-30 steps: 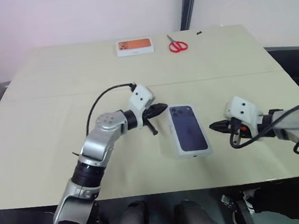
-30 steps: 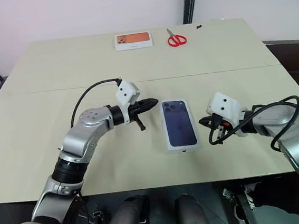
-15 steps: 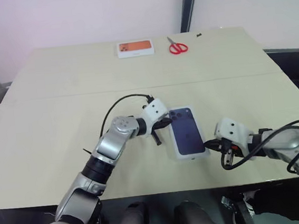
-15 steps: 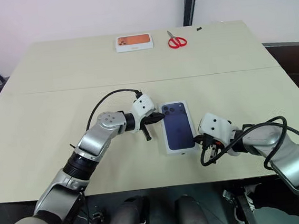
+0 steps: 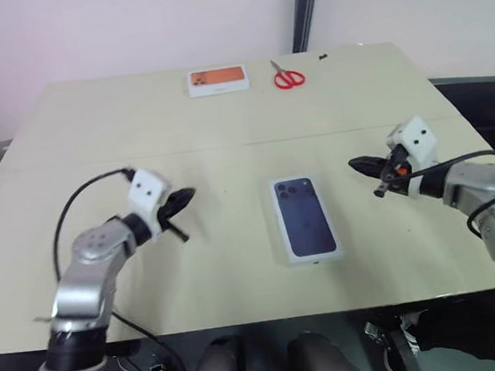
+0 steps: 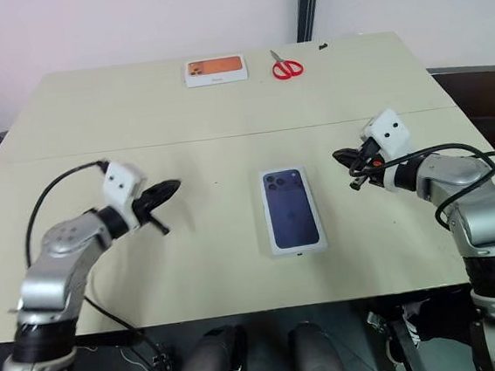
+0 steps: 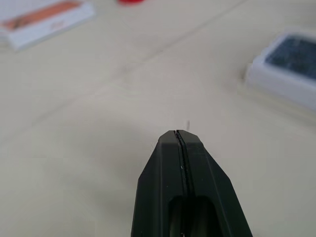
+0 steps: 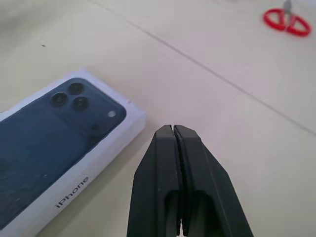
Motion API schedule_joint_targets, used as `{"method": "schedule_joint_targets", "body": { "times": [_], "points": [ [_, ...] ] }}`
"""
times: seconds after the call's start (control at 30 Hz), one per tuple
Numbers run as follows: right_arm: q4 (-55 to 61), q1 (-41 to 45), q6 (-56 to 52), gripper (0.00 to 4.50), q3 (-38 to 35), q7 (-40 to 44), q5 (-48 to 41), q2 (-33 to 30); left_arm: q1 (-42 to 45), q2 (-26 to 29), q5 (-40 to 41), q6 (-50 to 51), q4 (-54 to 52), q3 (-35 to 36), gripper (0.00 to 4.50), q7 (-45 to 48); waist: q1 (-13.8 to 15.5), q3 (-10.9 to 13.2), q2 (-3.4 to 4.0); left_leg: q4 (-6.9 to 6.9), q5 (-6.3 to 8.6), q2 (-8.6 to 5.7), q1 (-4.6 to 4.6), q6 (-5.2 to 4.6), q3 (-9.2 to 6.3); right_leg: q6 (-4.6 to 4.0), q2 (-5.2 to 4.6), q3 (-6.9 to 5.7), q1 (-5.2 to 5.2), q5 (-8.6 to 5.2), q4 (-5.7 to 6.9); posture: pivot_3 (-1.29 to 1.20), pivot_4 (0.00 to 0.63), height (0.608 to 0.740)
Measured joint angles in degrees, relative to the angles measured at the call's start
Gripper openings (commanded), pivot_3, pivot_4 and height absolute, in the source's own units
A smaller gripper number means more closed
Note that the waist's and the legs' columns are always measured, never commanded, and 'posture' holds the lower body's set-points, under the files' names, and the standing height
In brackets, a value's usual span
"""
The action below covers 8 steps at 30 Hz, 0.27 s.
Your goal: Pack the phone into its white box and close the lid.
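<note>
While the white rectangular cardboard lid (image 6: pixel 292 209) with the dark blue phone pictured on top lies flat near the middle of the beige table (image 6: pixel 224 126), it sits squarely on the box beneath it, so the package reads as closed. Its print shows a camera cluster in the far left corner. The right wrist view adds what the head views cannot resolve: the three lenses of that printed cluster and grey "iPhone" lettering along the lid's white side wall. The left wrist view catches just one corner of the lid, with a strip of blue print above a white wall.

Both grippers hang above the table, well apart from the lid, one on each side. The left gripper (image 6: pixel 167 190) points toward the lid from the left, its two black fingers pressed together and holding nothing. The right gripper (image 6: pixel 344 155) points in from the right, fingers likewise pressed tight together and empty; each wrist view shows just a thin seam between the fingertips.

At the far edge lie a flat white box with orange print (image 6: pixel 215 69) and, just beside it, red-handled scissors (image 6: pixel 286 65).
</note>
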<state>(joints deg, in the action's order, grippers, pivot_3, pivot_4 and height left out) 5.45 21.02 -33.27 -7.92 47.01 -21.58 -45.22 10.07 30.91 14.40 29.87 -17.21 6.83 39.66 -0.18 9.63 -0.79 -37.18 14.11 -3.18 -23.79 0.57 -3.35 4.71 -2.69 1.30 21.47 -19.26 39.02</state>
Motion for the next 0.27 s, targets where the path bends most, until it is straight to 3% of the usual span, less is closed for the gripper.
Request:
{"method": "schedule_joint_targets", "body": {
  "times": [0.27],
  "points": [
    [-4.6, 0.6, 1.5, 0.06, 0.1, 7.5, -1.6, -0.5, -9.0, 0.5, 3.9, 0.7, -5.9, 5.4, 0.0, -1.5, 0.8, 0.0, 0.03, 0.02, 0.02, 0.0, 0.01, -0.02, 0.01, -0.01, -0.01, 0.02, 0.01, 0.0, -0.02, 0.0, 0.15, 0.74]
  ]
}}
